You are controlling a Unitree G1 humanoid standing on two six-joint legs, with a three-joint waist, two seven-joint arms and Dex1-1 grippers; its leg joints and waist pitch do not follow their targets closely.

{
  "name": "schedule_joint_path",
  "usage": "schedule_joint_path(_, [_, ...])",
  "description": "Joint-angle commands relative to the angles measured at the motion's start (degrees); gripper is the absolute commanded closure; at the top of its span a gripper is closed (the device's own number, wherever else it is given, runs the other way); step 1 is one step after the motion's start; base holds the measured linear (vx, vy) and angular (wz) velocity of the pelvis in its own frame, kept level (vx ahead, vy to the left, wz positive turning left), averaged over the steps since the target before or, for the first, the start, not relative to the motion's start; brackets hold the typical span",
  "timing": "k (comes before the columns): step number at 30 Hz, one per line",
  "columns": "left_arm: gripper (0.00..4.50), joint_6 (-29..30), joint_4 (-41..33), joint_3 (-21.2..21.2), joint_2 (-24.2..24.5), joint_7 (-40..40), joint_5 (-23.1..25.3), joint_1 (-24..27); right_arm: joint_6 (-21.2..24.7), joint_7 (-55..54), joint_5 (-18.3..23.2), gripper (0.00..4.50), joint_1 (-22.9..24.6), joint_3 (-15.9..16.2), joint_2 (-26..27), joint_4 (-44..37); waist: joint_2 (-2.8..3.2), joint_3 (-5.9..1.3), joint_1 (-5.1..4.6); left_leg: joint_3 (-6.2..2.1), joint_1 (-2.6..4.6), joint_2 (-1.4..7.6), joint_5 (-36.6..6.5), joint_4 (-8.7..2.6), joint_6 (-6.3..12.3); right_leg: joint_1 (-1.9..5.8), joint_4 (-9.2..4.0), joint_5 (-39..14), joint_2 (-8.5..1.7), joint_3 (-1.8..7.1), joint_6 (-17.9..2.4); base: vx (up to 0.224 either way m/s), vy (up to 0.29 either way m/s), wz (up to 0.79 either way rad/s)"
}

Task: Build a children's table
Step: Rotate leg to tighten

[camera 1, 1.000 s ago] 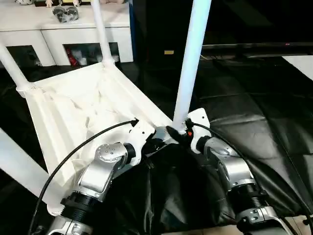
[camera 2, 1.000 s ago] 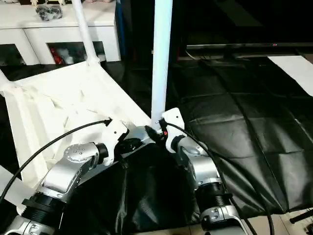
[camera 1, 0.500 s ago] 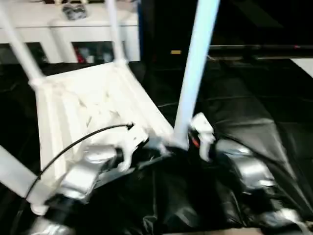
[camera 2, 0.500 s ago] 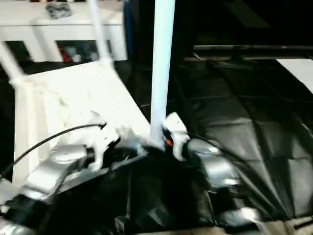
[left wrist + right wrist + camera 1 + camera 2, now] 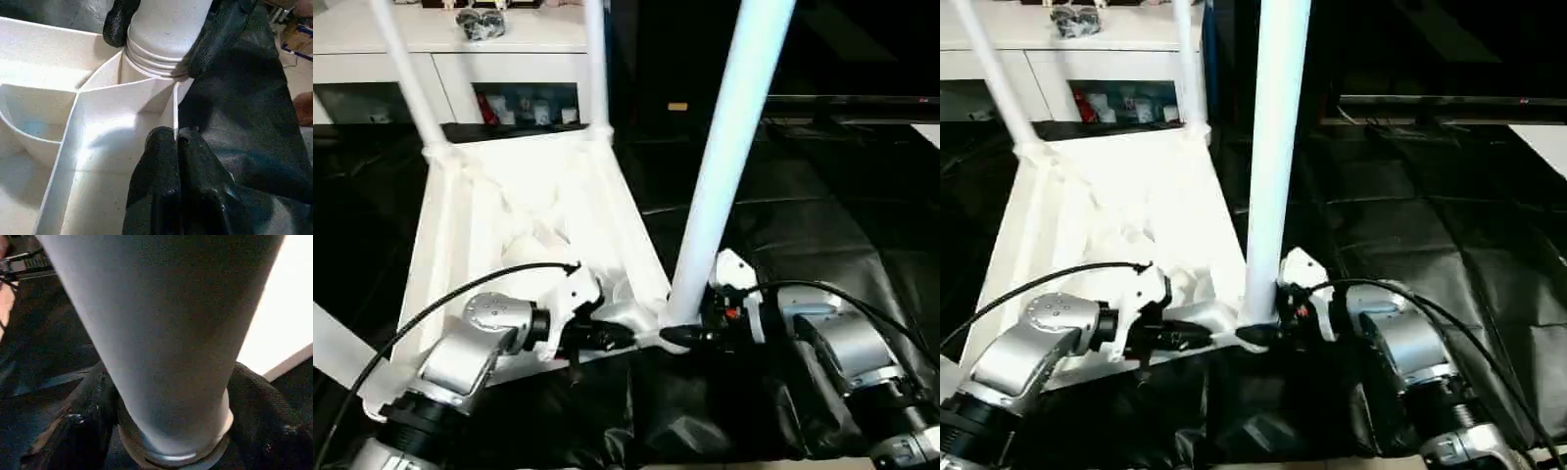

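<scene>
The children's table lies upside down, its white ribbed top (image 5: 480,225) facing up. Two legs stand at the far corners (image 5: 406,69) (image 5: 595,59), and another leg (image 5: 333,343) shows at the near left. The near right leg (image 5: 724,166) stands upright in its corner socket. My right gripper (image 5: 680,336) is shut on that leg's threaded base, with one black finger on each side (image 5: 120,22) (image 5: 215,34). My left gripper (image 5: 174,142) is shut on the thin rim wall of the top, just beside that corner.
A white cabinet (image 5: 460,44) with small objects on it (image 5: 480,22) stands behind the table. A crumpled black sheet (image 5: 822,215) covers the floor around and under the table. To the right lies open sheet.
The whole picture has shifted, so the camera has moved. Both grippers stay at the near right corner. My right forearm now lies lower and meets the leg's base from the right.
</scene>
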Motion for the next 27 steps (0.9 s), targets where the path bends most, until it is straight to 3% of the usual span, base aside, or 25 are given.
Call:
schedule_joint_path(1, [4.50,-0.78,-4.27,-0.79,-1.37,-0.45,-2.74,-1.99,0.34,3.56,1.58,1.57,0.99,4.33,1.31,-2.29,-0.26,-3.38,-0.26,-1.50,1.52,3.41,-10.48,-4.44,3.14,2.11,-3.71,-6.71,-2.45,1.46,-14.69,0.000,0.000,0.00])
schedule_joint_path(5, [4.50,-1.17,-4.01,-0.68,-1.60,0.34,-2.38,-2.04,-0.18,1.84,1.66,1.74,1.40,3.55,2.29,-1.65,-0.18,-3.38,-0.27,-1.49,1.56,3.41,-10.81,-4.45,2.79,2.12,-3.74,-6.94,-2.44,1.48,-14.77,0.000,0.000,0.00])
schedule_joint_path(8, [4.50,-1.90,-2.98,-0.17,-3.22,3.24,-1.10,-2.38,-1.06,-5.72,2.19,1.77,1.02,-0.13,6.64,0.98,-0.20,-3.34,-0.45,-1.49,1.45,3.33,-11.30,-4.51,2.36,2.05,-3.80,-7.61,-2.48,1.53,-14.58,0.000,0.000,0.00])
schedule_joint_path(10, [4.50,-2.33,-1.51,0.33,-5.66,8.11,0.64,-3.27,-1.35,-14.94,0.61,1.78,-0.07,-2.77,10.82,4.37,-0.15,-3.23,-0.77,-1.59,1.48,3.32,-12.54,-4.66,1.58,1.92,-4.09,-9.95,-2.54,1.51,-14.23,0.000,0.000,0.00])
schedule_joint_path(11, [4.50,-2.62,-0.87,0.46,-6.75,9.93,1.15,-3.69,-1.91,-17.99,-0.60,1.78,-0.37,-2.85,11.88,5.48,-0.25,-3.09,-1.41,-1.79,1.15,3.14,-13.66,-4.89,0.00,2.04,-4.24,-12.98,-2.49,1.41,-13.25,0.000,0.000,0.00])
schedule_joint_path(14, [4.50,-1.74,0.77,0.27,-9.78,14.44,2.47,-5.04,-2.32,-26.49,-3.01,1.79,-1.26,-3.21,15.60,8.24,-0.29,-3.25,-2.09,-1.94,1.32,3.12,-14.69,-4.91,-0.88,1.92,-4.36,-14.05,-2.49,1.43,-12.28,0.000,0.000,0.00])
schedule_joint_path(19, [4.50,-1.25,4.53,-0.19,-15.03,22.58,5.21,-7.59,-2.70,-39.36,-6.78,1.79,-4.04,-3.68,22.24,13.23,-0.29,-3.41,-3.11,-1.70,1.17,2.88,-13.06,-4.60,0.27,1.81,-4.40,-11.01,-2.31,1.50,-12.92,0.000,0.000,0.00])
schedule_joint_path(23, [4.50,-1.21,5.32,-0.11,-16.85,24.16,6.13,-8.20,-4.07,-41.00,-6.93,1.79,-5.65,-4.37,24.82,14.96,-0.18,-3.58,-3.04,-1.72,1.04,2.96,-11.76,-4.46,1.20,2.17,-4.22,-8.46,-2.40,1.45,-13.21,0.000,0.000,0.00])
schedule_joint_path(24, [4.50,-1.33,5.27,-0.12,-17.06,23.94,6.01,-8.23,-4.51,-40.51,-6.08,1.24,-6.01,-4.77,25.24,15.20,-0.17,-3.63,-2.99,-1.72,0.96,2.98,-10.79,-4.41,1.80,2.28,-4.00,-6.51,-2.36,1.43,-13.59,0.000,0.000,0.00])
schedule_joint_path(27, [4.50,-1.61,3.32,-0.47,-15.27,20.67,4.75,-7.14,-3.44,-35.82,-3.32,1.01,-5.46,-5.27,24.00,12.91,-0.22,-3.58,-2.97,-1.63,1.03,3.01,-10.63,-4.38,3.04,2.35,-3.95,-5.17,-2.32,1.37,-14.39,0.000,0.000,0.00])
